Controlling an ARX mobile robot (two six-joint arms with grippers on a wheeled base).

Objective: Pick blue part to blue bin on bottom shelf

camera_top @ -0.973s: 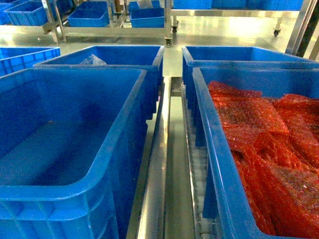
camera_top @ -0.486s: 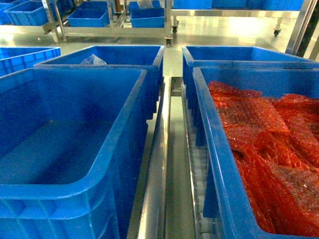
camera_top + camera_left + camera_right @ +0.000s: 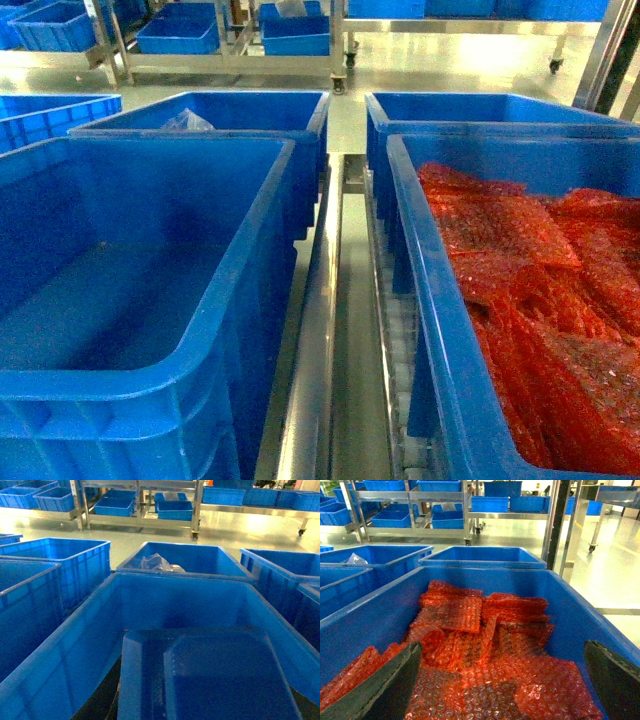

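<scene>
Left gripper partly seen; right gripper (image 3: 495,680) fingertips in view

bottom shelf (image 3: 312,380) — steel rail, white rollers | carries blue bins (image 3: 130,300) — both sides

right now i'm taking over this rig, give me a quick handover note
Right gripper: jaws wide open, holding nothing, above the red bubble-wrap bags in the right blue plastic bin.
Left gripper: partly in view. Its camera shows a flat blue moulded piece low in the frame, over the big left blue plastic bin; it is held.
Done: no placement confirmed.
Left: confirm the blue part and set it in the bin on the steel roller shelf.
</scene>
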